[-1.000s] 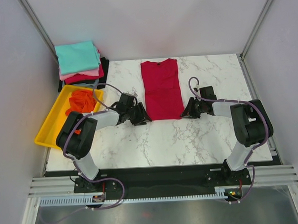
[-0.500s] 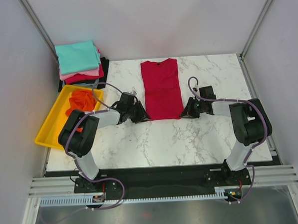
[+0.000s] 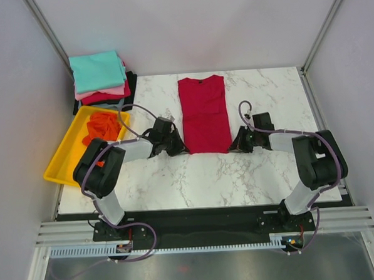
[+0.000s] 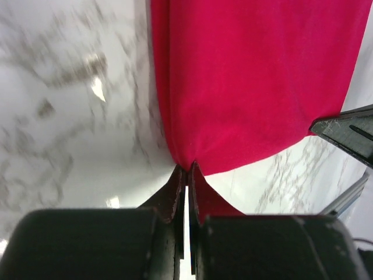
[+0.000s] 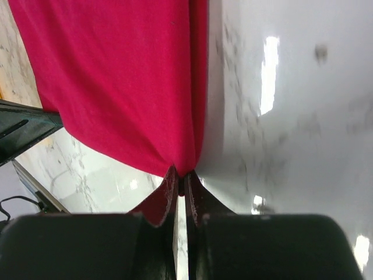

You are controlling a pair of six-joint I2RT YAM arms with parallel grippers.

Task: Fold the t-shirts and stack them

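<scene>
A crimson red t-shirt [image 3: 204,114] lies on the marble table as a long strip with its sleeves folded in and its collar at the far end. My left gripper [image 3: 183,150] is shut on the strip's near left corner [image 4: 187,163]. The right gripper [image 3: 232,147] is shut on the near right corner [image 5: 185,171]. Both corners are pinched into a small peak of cloth between the fingertips. A stack of folded t-shirts [image 3: 100,78], teal on top with pink, red and black below, sits at the far left. A bright orange t-shirt [image 3: 101,127] lies crumpled in the tray.
A yellow plastic tray [image 3: 62,158] stands at the left edge of the table, close to my left arm. Grey walls close in the left, the right and the back. Bare marble [image 3: 201,180] stretches from the shirt to the near edge.
Both grippers closed on the near corners of the red shirt, the left one from clearly open. The shirt's near edge has shifted slightly toward the arms.
</scene>
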